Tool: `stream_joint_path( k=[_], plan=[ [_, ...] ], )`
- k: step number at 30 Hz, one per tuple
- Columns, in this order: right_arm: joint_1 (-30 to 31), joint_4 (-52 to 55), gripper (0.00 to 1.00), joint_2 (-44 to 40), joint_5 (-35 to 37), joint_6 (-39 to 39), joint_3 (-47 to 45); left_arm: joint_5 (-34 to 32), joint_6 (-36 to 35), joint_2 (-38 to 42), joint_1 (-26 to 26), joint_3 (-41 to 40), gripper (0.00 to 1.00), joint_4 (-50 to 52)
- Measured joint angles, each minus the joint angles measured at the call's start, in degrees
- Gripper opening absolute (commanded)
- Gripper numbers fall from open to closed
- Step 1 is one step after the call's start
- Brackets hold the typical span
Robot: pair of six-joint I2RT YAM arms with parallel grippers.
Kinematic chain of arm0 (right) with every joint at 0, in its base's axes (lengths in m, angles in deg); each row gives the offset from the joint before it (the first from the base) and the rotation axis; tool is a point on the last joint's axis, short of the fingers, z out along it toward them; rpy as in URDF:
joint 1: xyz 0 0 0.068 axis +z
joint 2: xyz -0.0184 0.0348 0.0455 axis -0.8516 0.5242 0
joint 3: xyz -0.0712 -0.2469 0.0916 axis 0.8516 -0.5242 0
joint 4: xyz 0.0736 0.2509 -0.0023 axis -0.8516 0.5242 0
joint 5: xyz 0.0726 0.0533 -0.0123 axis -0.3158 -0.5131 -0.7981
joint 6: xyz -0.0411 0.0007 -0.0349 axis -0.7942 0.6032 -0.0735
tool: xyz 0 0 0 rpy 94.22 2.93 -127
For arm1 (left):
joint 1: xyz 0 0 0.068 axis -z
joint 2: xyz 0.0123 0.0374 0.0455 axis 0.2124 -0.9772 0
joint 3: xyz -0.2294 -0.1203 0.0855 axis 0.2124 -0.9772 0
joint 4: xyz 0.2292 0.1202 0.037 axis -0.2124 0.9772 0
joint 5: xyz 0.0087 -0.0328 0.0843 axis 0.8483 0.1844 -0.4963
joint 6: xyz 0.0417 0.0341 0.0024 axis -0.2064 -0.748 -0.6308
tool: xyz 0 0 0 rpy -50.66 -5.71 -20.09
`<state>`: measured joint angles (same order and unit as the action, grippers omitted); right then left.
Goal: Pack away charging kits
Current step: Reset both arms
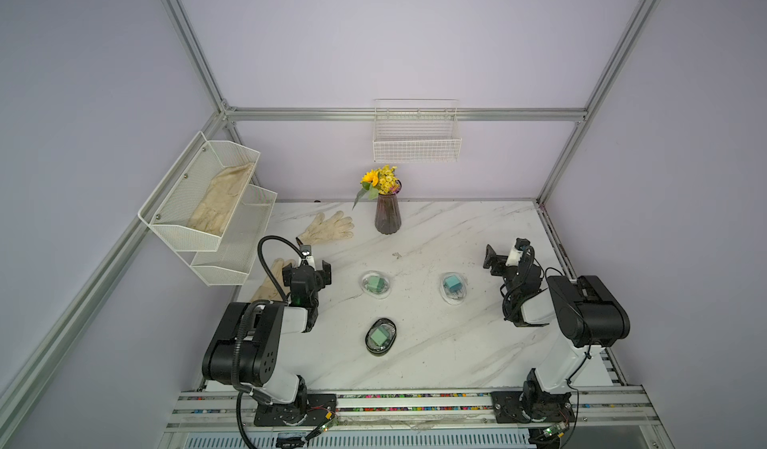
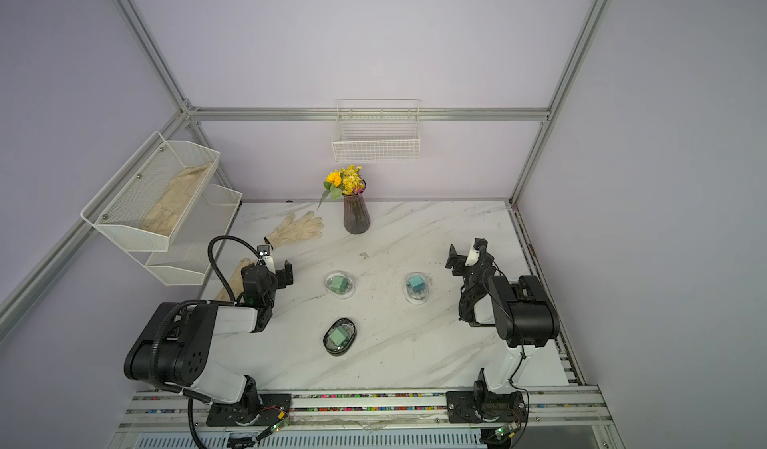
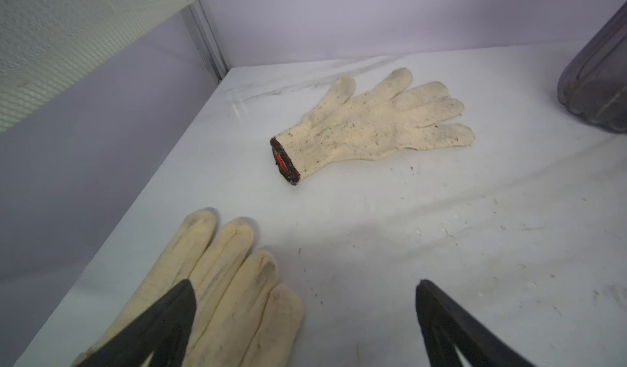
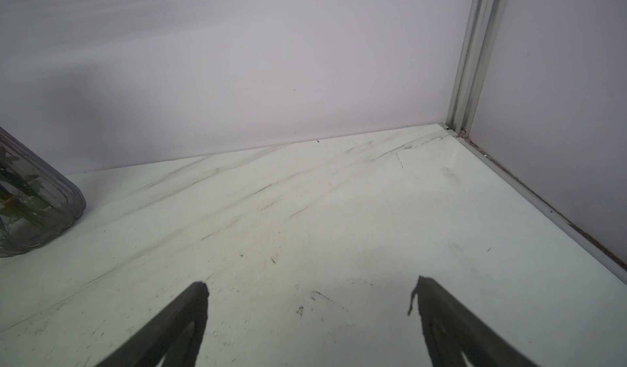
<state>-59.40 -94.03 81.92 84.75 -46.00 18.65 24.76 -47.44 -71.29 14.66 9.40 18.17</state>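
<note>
Sitting on counter point(image 1: 436, 364): three charging kits point(image 1: 379, 336). Left claw point(image 3: 305, 284) gapes beside a glove point(image 3: 224, 267); right claw point(image 4: 311, 282) gapes, empty.

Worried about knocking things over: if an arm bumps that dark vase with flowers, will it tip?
The vase stands tall with flowers on top, so a high bump could tip it. It looks like ribbed glass: probably fragile, slippery.
</note>
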Motion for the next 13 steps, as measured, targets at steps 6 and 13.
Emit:
stream_joint_path(
  k=[6, 13],
  plan=[
    [0.37, 0.44, 0.97, 0.0, -0.02, -0.42, 0.74, 1.29, 0.7, -0.35, -0.55, -0.04, 1.0, -1.95],
    [0.81, 1.9, 0.97, 0.0, -0.2, -1.07, 2.16, 1.81, 0.7, -0.35, -0.55, -0.04, 1.0, -2.93]
  ],
)
